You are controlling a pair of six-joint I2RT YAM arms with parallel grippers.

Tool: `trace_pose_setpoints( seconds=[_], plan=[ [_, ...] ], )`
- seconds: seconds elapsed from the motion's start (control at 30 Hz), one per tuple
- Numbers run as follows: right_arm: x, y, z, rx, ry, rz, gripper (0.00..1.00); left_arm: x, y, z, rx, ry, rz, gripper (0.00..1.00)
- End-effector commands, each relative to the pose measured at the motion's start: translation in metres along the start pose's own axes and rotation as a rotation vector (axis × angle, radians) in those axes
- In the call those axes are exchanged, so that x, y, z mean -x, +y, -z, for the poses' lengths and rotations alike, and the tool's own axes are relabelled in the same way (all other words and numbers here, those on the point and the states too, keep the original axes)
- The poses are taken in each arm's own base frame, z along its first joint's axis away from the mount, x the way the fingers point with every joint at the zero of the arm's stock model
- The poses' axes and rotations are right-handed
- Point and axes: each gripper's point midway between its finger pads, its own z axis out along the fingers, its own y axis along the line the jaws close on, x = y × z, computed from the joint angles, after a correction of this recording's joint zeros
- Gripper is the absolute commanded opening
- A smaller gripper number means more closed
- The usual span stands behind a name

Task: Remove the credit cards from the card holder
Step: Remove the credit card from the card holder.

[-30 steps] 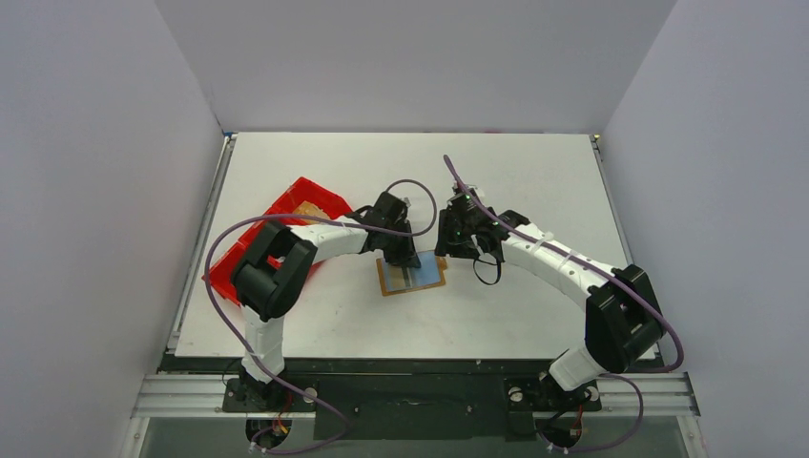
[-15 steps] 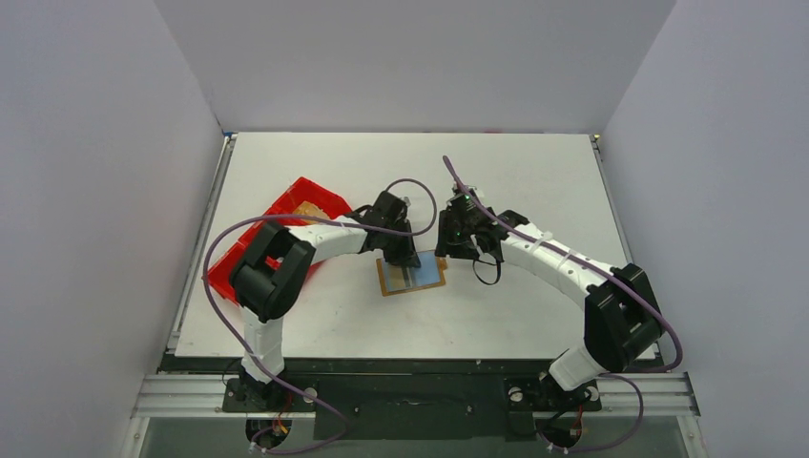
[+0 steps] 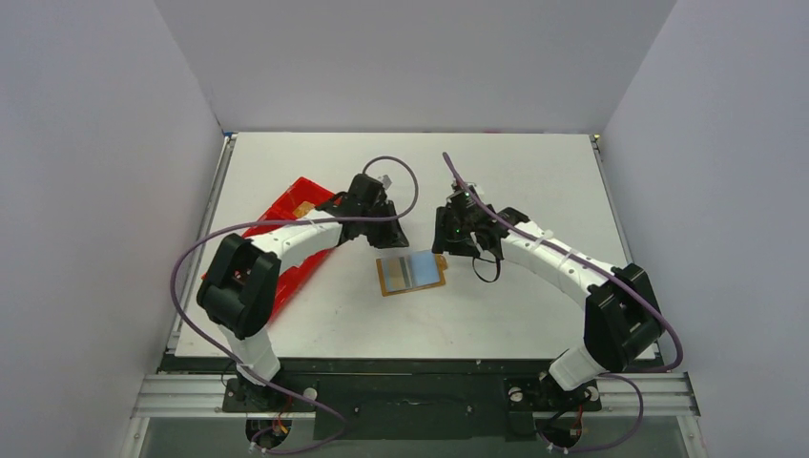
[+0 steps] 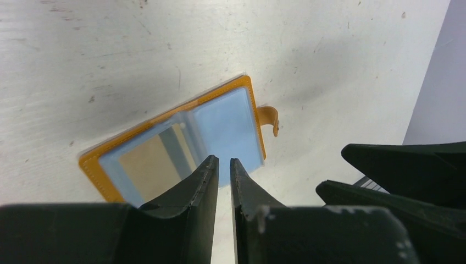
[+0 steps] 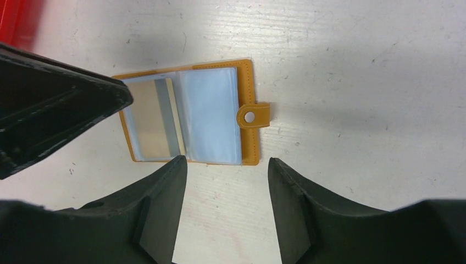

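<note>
The tan card holder (image 3: 412, 273) lies open and flat on the white table, its strap with a snap pointing right. It also shows in the left wrist view (image 4: 181, 146) and the right wrist view (image 5: 187, 118). Its clear sleeves hold a pale blue-grey card (image 5: 211, 115) on the right page and a beige face with a grey stripe (image 5: 151, 121) on the left page. My left gripper (image 3: 393, 239) (image 4: 223, 160) hovers behind the holder, jaws nearly together, with nothing between them. My right gripper (image 3: 445, 250) (image 5: 226, 160) is open and empty just past the holder's right edge.
A long red tray (image 3: 286, 229) lies left of the holder under my left arm, with a tan object (image 3: 307, 208) in its far end. Its corner shows in the right wrist view (image 5: 16, 16). The two grippers are close together above the holder.
My left gripper has pulled up and back-left off the holder, which now lies uncovered and open. The right arm has hardly moved.
</note>
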Motion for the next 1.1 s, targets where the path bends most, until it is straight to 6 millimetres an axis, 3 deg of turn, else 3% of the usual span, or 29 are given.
trace_pose_setpoints(
  seconds=[0.0,0.1,0.3,0.53,0.77,1.07],
  plan=[
    [0.017,0.005,0.004,-0.004,-0.042,0.001,0.54,0.014,0.004,0.029,-0.014,-0.059,-0.007,0.14],
    [0.017,0.007,0.003,-0.003,-0.041,0.005,0.56,0.015,0.013,0.039,-0.004,-0.073,-0.002,0.22],
    [0.019,0.016,0.003,0.011,-0.042,0.025,0.59,0.02,0.028,0.053,0.014,-0.1,0.018,0.28],
    [0.006,0.051,-0.005,0.048,-0.007,0.106,0.59,0.014,0.046,0.062,0.046,-0.116,0.043,0.36],
    [-0.01,0.078,-0.026,0.061,0.045,0.171,0.57,0.005,0.065,0.074,0.075,-0.132,0.075,0.38],
    [-0.027,0.09,-0.053,0.064,0.109,0.214,0.5,0.0,0.074,0.078,0.085,-0.131,0.091,0.38]
  ],
)
